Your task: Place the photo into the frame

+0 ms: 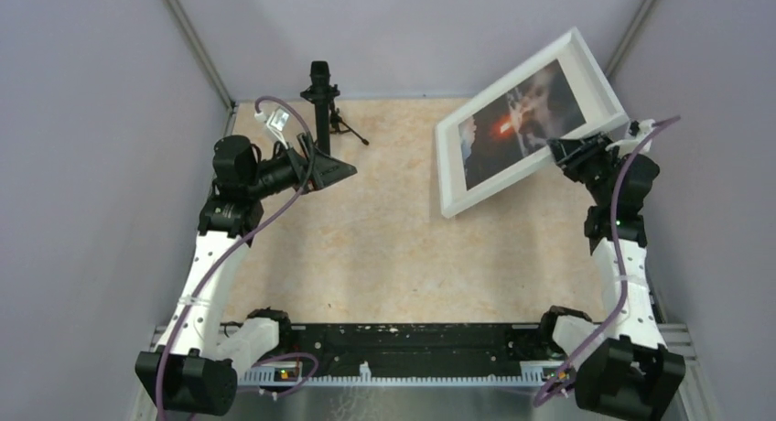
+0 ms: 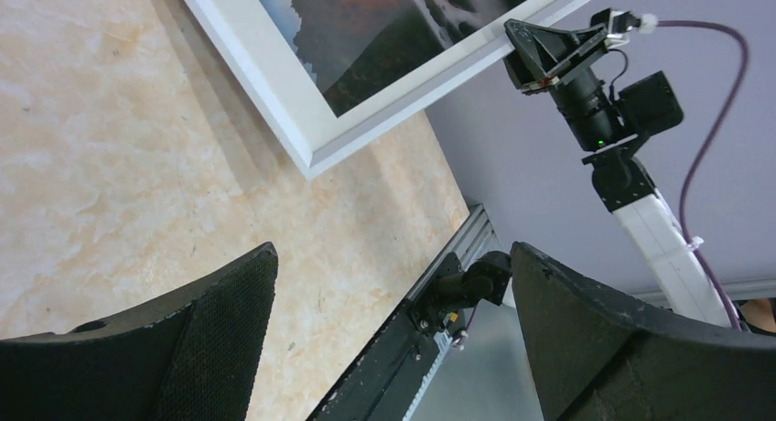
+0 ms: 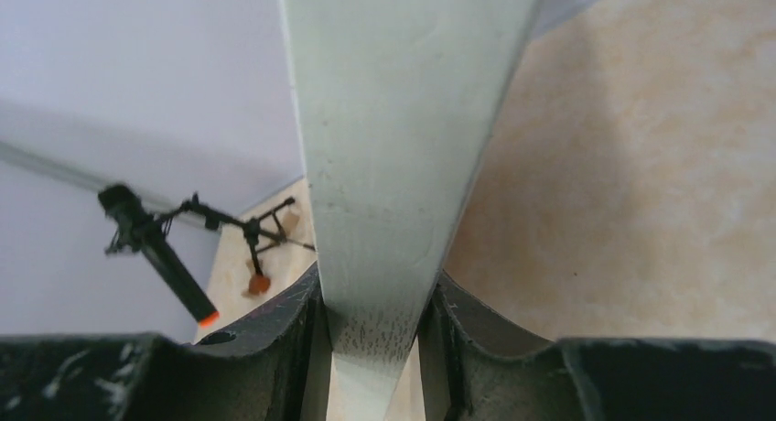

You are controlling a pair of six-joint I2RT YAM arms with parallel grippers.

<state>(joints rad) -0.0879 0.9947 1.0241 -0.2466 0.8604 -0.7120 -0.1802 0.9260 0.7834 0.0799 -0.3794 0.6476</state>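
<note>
Left arm (image 1: pixel 206 275): rises from its base at the near left, white link slanting forward, dark wrist turned inward toward the middle.
Left gripper (image 1: pixel 334 169): jaws spread wide, nothing between them.
Right arm (image 1: pixel 627 275): climbs from its base at the near right along the right side, wrist bent inward to the left.
Right gripper (image 1: pixel 560 151): clamped on the edge of the frame (image 1: pixel 447 169), which it holds tilted.
Right fingers (image 3: pixel 307 311): one on each face of the white rail, pressed against it.
</note>
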